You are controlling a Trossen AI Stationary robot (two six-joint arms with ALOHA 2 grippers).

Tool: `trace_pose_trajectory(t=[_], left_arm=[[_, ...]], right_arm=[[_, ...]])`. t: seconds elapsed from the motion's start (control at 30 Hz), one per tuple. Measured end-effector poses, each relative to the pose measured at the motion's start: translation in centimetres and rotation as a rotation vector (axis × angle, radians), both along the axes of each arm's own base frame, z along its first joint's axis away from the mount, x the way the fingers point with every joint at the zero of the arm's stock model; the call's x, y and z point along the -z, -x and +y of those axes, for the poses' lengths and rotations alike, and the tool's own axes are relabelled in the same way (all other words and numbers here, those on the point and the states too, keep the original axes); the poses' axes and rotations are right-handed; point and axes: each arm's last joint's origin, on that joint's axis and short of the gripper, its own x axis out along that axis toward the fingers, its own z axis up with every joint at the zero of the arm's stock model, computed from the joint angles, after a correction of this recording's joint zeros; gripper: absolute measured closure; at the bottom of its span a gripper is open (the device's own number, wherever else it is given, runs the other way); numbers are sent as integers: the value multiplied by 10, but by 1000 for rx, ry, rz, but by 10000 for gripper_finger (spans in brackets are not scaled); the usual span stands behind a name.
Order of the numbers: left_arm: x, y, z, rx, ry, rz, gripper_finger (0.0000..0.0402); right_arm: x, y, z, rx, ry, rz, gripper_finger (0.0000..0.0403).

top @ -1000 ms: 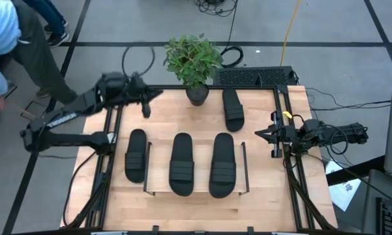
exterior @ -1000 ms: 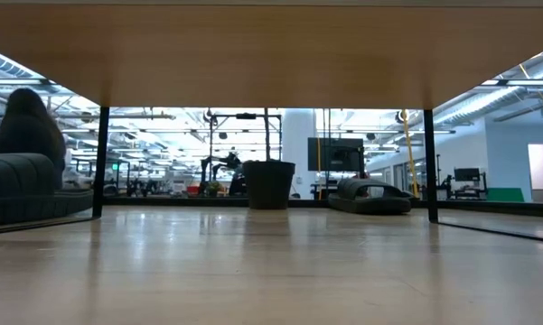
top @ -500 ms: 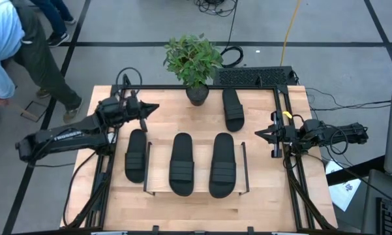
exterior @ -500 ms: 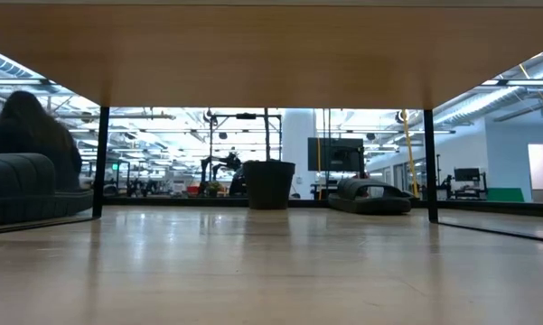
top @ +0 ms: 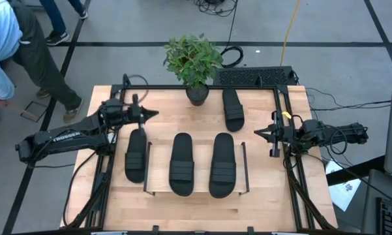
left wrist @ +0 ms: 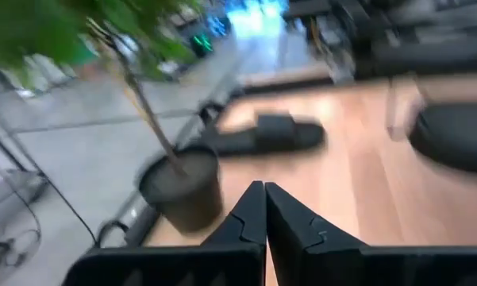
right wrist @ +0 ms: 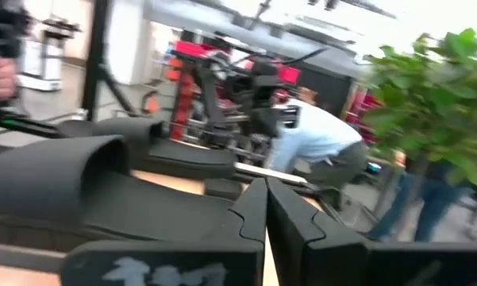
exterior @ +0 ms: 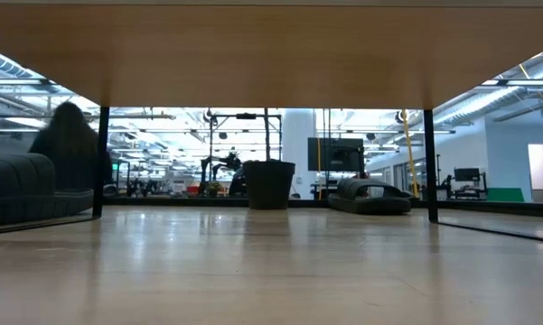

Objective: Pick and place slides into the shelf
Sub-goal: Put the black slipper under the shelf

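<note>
Four black slides show in the high view. Two slides [top: 182,163] [top: 223,164] lie sole-down on the shelf [top: 202,171]. A third slide [top: 135,155] lies on the table just left of the shelf's wire end. The fourth slide [top: 233,109] lies near the far edge beside the plant pot. My left gripper [top: 154,114] is shut and hovers over the far-left part of the table, above the third slide's far end, pointing right. Its wrist view shows the shut fingers [left wrist: 264,200] facing the fourth slide [left wrist: 266,133]. My right gripper [top: 257,133] is shut and waits at the right edge.
A potted plant [top: 194,62] stands in a dark pot [top: 197,95] at the far edge, between my left gripper and the fourth slide. Black frame rails [top: 284,156] run along the table's sides. A person [top: 6,46] stands beyond the far-left corner. The low view looks under the shelf board [exterior: 271,54].
My left arm has come down and swung in over the far-left part of the table, a little toward the near edge. Its gripper, shut again after opening, has turned level and points toward the table's right. The person at the far left has shifted. No slide has moved.
</note>
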Motion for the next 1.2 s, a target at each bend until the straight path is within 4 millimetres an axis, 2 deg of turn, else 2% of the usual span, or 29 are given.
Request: trace_pose_trajectory(t=[0.1, 0.27, 0.33, 0.5, 0.67, 0.8, 0.97, 1.1, 1.2], left_arm=[[10, 1, 0, -9, 0, 18, 394], [-1, 0, 2, 9, -86, -80, 399], [-4, 0, 3, 22, -124, -108, 400], [-5, 0, 3, 54, -132, -115, 392], [-4, -1, 4, 46, -137, -110, 400], [-6, -1, 4, 47, -223, -105, 391], [-10, -2, 5, 47, -250, -143, 381], [-10, -3, 5, 39, -186, -157, 390], [-8, -3, 5, 29, -107, -166, 399]], right_arm=[[1, 0, -4, 132, -15, 9, 403], [1, 2, -8, 284, -4, 17, 403], [1, 2, -8, 289, 6, 18, 403], [-9, 5, -9, 278, -114, -10, 403], [-15, 8, -12, 268, -154, 28, 403], [-14, 8, -14, 293, -221, 22, 403], [-11, 0, -17, 326, -278, 44, 403], [-13, -10, -24, 402, -271, 56, 403], [-29, -15, -33, 437, -290, 131, 403]])
